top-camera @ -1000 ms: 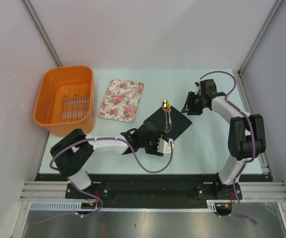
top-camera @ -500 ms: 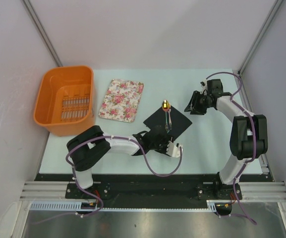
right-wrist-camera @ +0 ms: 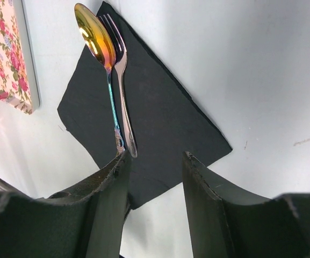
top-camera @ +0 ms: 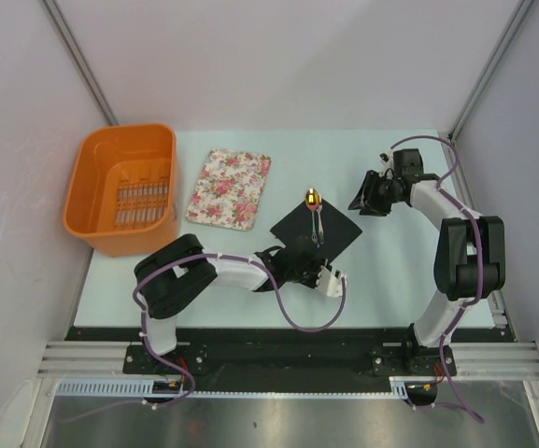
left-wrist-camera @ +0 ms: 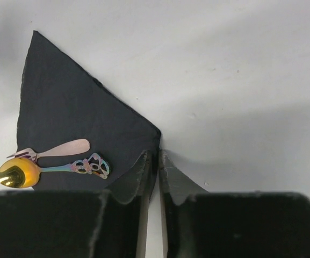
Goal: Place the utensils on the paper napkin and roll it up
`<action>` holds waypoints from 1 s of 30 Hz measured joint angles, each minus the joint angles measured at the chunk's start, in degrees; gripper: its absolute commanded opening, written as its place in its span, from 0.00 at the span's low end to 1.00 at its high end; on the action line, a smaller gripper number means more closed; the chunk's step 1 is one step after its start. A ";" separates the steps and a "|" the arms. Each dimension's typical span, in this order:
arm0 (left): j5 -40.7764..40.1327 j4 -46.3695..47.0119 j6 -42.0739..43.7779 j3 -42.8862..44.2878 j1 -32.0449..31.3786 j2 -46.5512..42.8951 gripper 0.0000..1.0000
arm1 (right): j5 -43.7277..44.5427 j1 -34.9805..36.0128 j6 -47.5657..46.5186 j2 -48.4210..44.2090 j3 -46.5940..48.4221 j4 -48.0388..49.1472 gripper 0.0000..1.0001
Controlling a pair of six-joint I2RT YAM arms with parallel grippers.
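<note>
Napkin (top-camera: 339, 233) lay as a black diamond at the middle of the top view, flat on the pale tabletop (top-camera: 390, 280). The 2 utensils (top-camera: 314, 200) rested on it side by side, a gold-headed spoon (right-wrist-camera: 94, 32) and a plain fork (right-wrist-camera: 124, 107), their heads at its upper corner. The sheet looked thin, limp and very light to me, likely to crease or tear and to slide on the smooth top, so a corner seemed the only place to pinch it. The left tool (left-wrist-camera: 155, 159) showed its jaws at a mere slit in the lower middle of its wrist view, with 1 napkin corner running in between them: a grip, as far as I could judge. The right tool (right-wrist-camera: 153, 161) hung just beside the napkin, half spread, holding nothing. Those slick metal pieces might well slip while rolling.
</note>
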 measured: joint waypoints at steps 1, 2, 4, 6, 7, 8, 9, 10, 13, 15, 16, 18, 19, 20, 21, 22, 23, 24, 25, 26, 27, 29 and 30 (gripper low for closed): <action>0.07 -0.24 -0.11 0.39 0.00 0.33 0.05 | -0.09 -0.04 -0.07 0.00 0.00 0.00 0.48; 0.17 -0.61 -0.24 0.79 0.00 0.57 0.01 | -0.26 -0.07 -0.11 0.00 0.00 0.00 0.48; 0.39 -1.31 -0.22 1.27 0.00 0.79 0.00 | -0.76 -0.11 -0.15 0.00 0.00 0.00 0.47; 0.61 -2.23 -0.26 1.62 0.00 0.79 0.00 | -1.18 -0.15 -0.37 0.00 0.00 0.00 0.48; 0.79 -2.60 -0.28 1.79 -0.02 0.79 0.00 | -1.46 -0.20 -0.50 0.00 -0.02 0.00 0.47; 0.90 -2.91 -0.35 1.84 -0.04 0.72 0.00 | -1.68 -0.20 -0.52 0.00 -0.02 0.00 0.48; 0.96 -3.21 -0.37 1.84 -0.13 0.59 0.00 | -2.08 -0.26 -0.57 0.00 -0.09 0.04 0.48; 1.09 -3.63 -0.66 1.84 -0.26 0.39 0.00 | -2.23 -0.26 -0.59 0.00 -0.15 0.04 0.48; 2.29 -6.21 -2.56 1.84 -0.92 -0.74 0.00 | -2.73 -0.26 -0.74 0.00 -0.70 0.15 0.48; 3.48 -9.01 -4.83 1.84 -1.75 -1.86 0.00 | -3.08 -0.26 -0.96 0.00 -1.18 0.13 0.48; 3.98 -10.08 -5.77 1.84 -2.10 -2.34 0.00 | -3.23 -0.26 -0.98 0.00 -1.42 0.13 0.48; 5.16 -12.35 -8.22 1.84 -2.86 -3.26 0.00 | -3.65 -0.28 -1.05 0.00 -1.88 0.09 0.48; 5.46 -13.53 -9.55 1.95 -3.06 -3.61 0.00 | -3.78 -0.28 -1.14 0.00 -2.08 0.04 0.48; 5.66 -14.64 -10.54 2.25 -3.15 -3.76 0.00 | -4.04 -0.28 -1.18 0.00 -2.27 0.04 0.48; 6.05 -16.17 -11.76 2.89 -3.23 -3.85 0.00 | -4.22 -0.28 -1.25 0.00 -2.51 0.00 0.48; 6.27 -16.90 -12.48 3.37 -3.21 -3.87 0.00 | -4.39 -0.28 -1.36 0.00 -2.64 -0.02 0.48; 6.49 -17.88 -13.31 4.00 -3.10 -3.91 0.00 | -4.61 -0.28 -1.44 0.00 -2.80 -0.04 0.48; 6.64 -18.71 -14.03 4.63 -2.89 -4.00 0.00 | -4.81 -0.28 -1.51 0.00 -2.82 -0.17 0.48; 6.91 -19.50 -14.69 5.22 -2.60 -4.15 0.00 | -5.09 -0.28 -1.60 0.00 -2.82 -0.20 0.48; 7.17 -20.28 -15.32 5.92 -2.23 -4.22 0.00 | -5.31 -0.28 -1.64 -0.04 -2.82 -0.17 0.49; 7.43 -20.81 -15.61 6.56 -1.92 -4.24 0.00 | -5.46 -0.28 -1.68 -0.09 -2.82 -0.20 0.49; 8.02 -21.94 -16.44 8.20 -0.83 -4.24 0.00 | -5.84 -0.31 -1.81 -0.20 -2.82 -0.20 0.49; 8.13 -22.25 -16.65 8.96 -0.26 -4.24 0.00 | -5.97 -0.31 -1.86 -0.22 -2.82 -0.20 0.49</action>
